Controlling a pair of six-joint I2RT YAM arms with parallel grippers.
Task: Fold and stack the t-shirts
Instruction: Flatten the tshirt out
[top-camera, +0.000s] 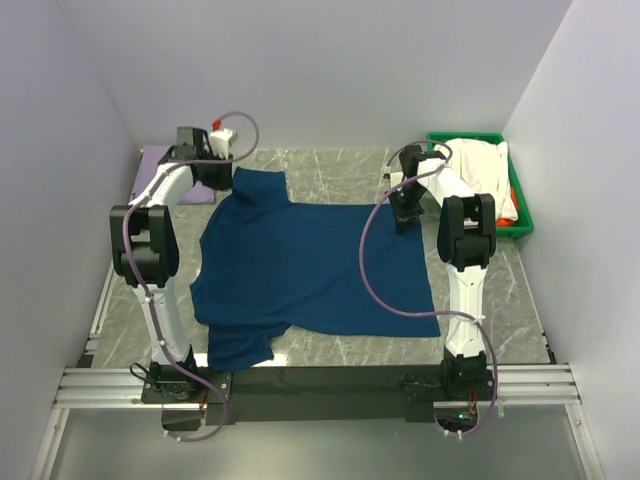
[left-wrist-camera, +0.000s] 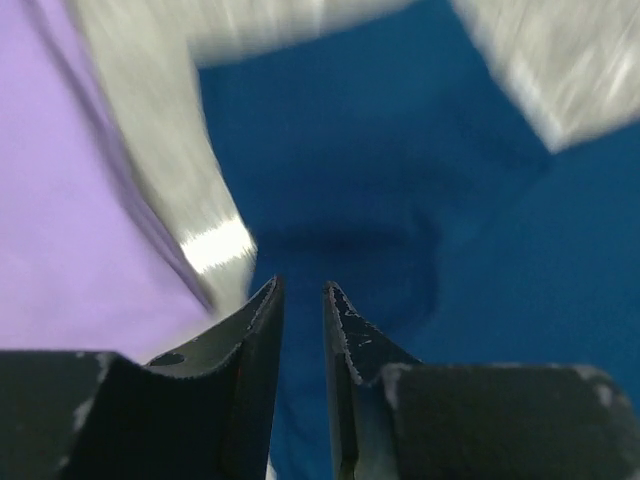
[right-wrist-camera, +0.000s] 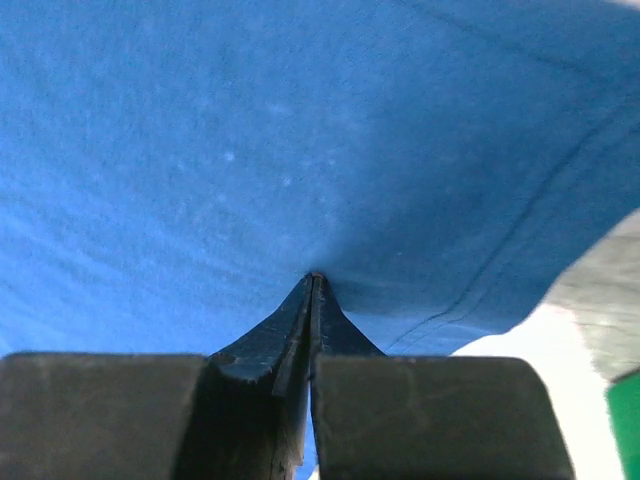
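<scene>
Now, from the left: the lavender t-shirt (left-wrist-camera: 70, 230) sits at the far-left corner. Just beside it your left gripper (left-wrist-camera: 300, 290) hovers over the far sleeve of the navy t-shirt (top-camera: 310, 265), jaws a slit apart, gripping nothing (that view is blurred). The navy t-shirt lies flat on the worktop (top-camera: 330, 165), long axis left to right, neck leftward, hem rightward. Your right gripper (right-wrist-camera: 313, 278) has its jaws pinched shut on the far hem corner.

Lavender t-shirt (top-camera: 148, 165) mostly behind left arm (top-camera: 150, 240); left wrist view blurred.
</scene>
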